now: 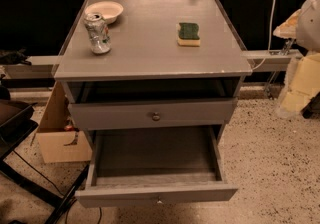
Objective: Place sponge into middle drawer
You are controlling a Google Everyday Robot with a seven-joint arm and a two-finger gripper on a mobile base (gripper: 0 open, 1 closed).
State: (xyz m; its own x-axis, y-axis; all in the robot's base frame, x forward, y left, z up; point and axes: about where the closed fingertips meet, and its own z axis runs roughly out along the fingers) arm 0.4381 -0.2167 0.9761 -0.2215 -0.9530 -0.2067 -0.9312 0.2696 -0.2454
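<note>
The grey worktop [150, 53] carries everything. Below it the middle drawer [157, 194] stands pulled fully out, its shallow tray bare and ready, while the knobbed drawer front [156, 116] above it is closed. So the opening is done, and the picking up, carrying and dropping in are all left, by my reading. The arm [312, 15] shows only as pale bulk at the right edge, drawn back beside the cabinet and not reaching over it. The tool [289, 28] sits off the worktop's right rim, well apart from the task's thing, and I cannot tell whether it is spread or pressed together. A bowl [104, 11] and a dented can [97, 33] stand at the left rear. The sponge [188, 34] lies flat, green side up, right of centre, untouched.
</note>
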